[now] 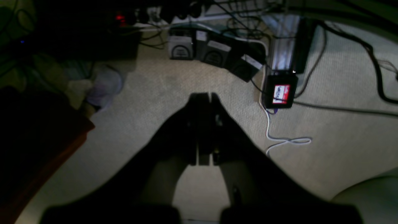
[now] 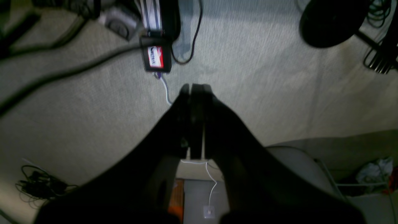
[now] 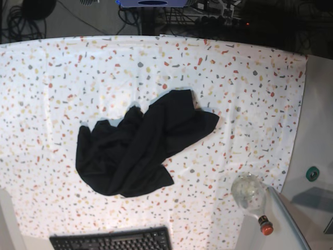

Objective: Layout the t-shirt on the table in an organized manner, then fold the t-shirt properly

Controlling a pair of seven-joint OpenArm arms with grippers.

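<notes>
t-shirt (image 3: 138, 143) crumpled mid-table (image 3: 250, 83), not yet spread; left tool (image 1: 205, 98) and right tool (image 2: 196, 88) both closed, empty, parked over carpet off table, likely pre-start

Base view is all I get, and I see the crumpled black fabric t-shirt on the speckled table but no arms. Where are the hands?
Observer: Both wrist views look down at pale carpet, off the white speckled table; the left hand is shut, holding nothing.
Operator: And the right one?
Observer: The right hand is shut too, empty, above the carpet.
Operator: Anything beneath them?
Observer: A small black box with a red and white label lies on the carpet, cables around it. The black fabric t-shirt shows in neither wrist view.
</notes>
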